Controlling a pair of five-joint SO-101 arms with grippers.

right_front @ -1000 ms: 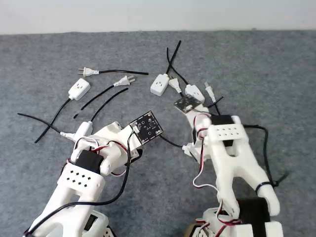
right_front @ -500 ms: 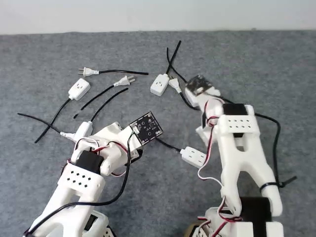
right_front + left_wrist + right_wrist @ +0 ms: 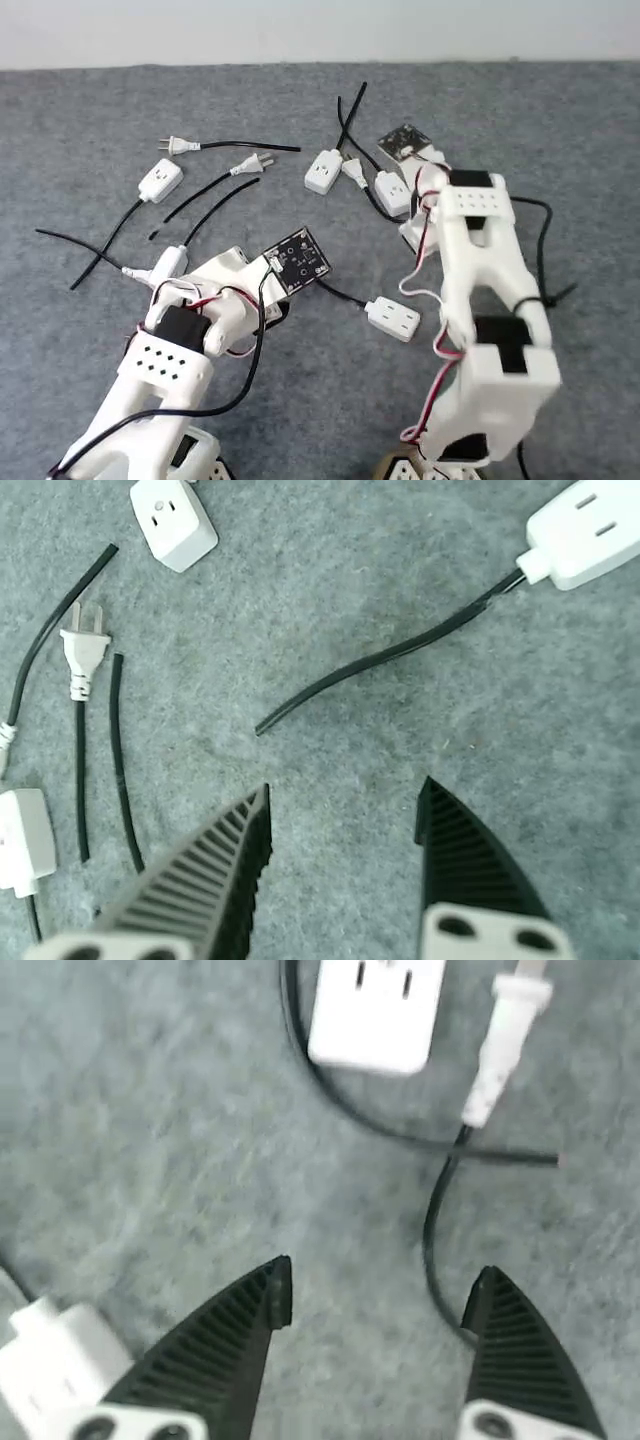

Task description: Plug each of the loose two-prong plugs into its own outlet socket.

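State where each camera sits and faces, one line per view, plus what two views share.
High view: fixed overhead, looking down on the grey carpet; left arm and right arm show from behind.
Left wrist view: on the left wrist, looking down past the open left gripper at carpet.
Right wrist view: on the right wrist, looking down past the open right gripper at a socket and plug.
Shared: high and left wrist views probably both show the corded socket.

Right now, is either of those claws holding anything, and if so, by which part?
Nothing is held. The left gripper and the right gripper are both open and empty above the table.
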